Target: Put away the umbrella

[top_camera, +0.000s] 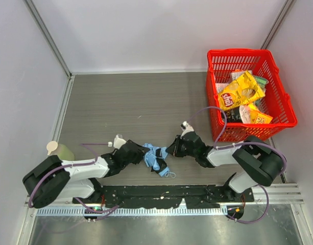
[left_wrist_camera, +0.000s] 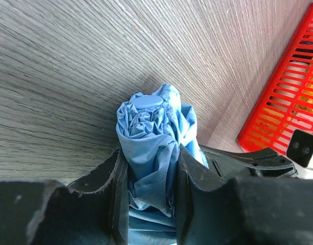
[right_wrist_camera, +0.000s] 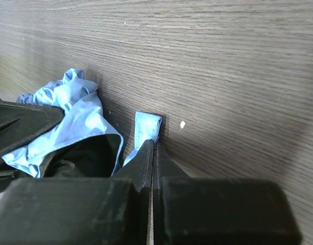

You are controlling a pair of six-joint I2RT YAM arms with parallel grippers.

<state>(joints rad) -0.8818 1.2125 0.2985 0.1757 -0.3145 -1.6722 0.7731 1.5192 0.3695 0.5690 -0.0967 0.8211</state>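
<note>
My left gripper [left_wrist_camera: 148,176] squeezes the bunched-up blue umbrella [left_wrist_camera: 152,127] around its middle. My right gripper [right_wrist_camera: 154,153] is pressed together, pinching the umbrella's little blue strap [right_wrist_camera: 147,125]. The umbrella lies on the table [top_camera: 120,102], well to the left of the red basket [top_camera: 237,52].

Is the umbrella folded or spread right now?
Folded: the umbrella is a bunched bundle clamped in the left pincer.
</note>
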